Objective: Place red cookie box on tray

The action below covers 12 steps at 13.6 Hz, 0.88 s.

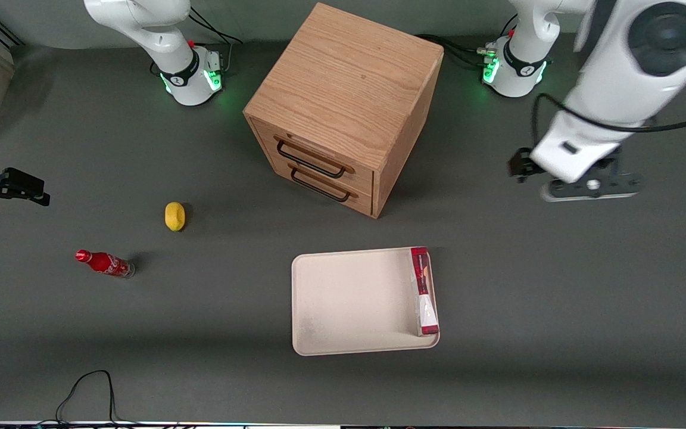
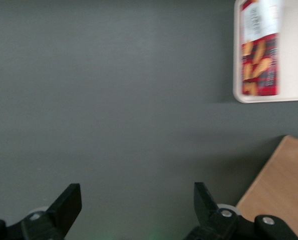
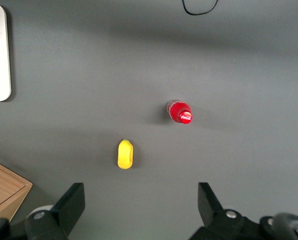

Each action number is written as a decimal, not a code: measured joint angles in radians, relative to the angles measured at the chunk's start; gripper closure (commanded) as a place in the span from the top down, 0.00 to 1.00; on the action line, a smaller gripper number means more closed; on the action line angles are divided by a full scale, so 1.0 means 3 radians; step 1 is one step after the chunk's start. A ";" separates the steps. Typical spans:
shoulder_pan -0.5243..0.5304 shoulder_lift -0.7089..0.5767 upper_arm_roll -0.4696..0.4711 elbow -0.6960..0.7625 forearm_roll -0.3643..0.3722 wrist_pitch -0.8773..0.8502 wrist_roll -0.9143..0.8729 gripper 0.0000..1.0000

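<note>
The red cookie box (image 1: 423,291) stands on its narrow long side inside the cream tray (image 1: 343,298), along the rim nearest the working arm's end of the table. The left wrist view shows one end of the cookie box (image 2: 259,55), with its white patch and cookie pictures, resting in a corner of the tray (image 2: 294,50). My left gripper (image 1: 593,187) hangs high over bare table, well away from the tray toward the working arm's end and farther from the front camera. The gripper (image 2: 137,195) is open with nothing between its fingers.
A wooden drawer cabinet (image 1: 343,101) with two black handles stands farther from the front camera than the tray; its corner (image 2: 279,185) shows close to my gripper. A yellow fruit (image 1: 174,215) and a small red soda bottle (image 1: 105,263) lie toward the parked arm's end.
</note>
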 measured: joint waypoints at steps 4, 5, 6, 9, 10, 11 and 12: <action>0.0627 -0.0206 0.0020 -0.0174 -0.0149 0.0055 0.0639 1.00; 0.0689 -0.0206 0.0021 -0.0185 -0.0155 0.0082 0.0693 1.00; 0.0716 -0.0206 0.0021 -0.0196 -0.0164 0.0126 0.0714 1.00; 0.0729 -0.0203 0.0052 -0.0203 -0.0290 0.0259 0.0717 1.00; 0.0725 -0.0199 0.0075 -0.0199 -0.0310 0.0289 0.0719 1.00; 0.0706 -0.0186 0.0111 -0.0184 -0.0321 0.0314 0.0722 1.00; 0.0673 -0.0161 0.0155 -0.0142 -0.0329 0.0320 0.0725 1.00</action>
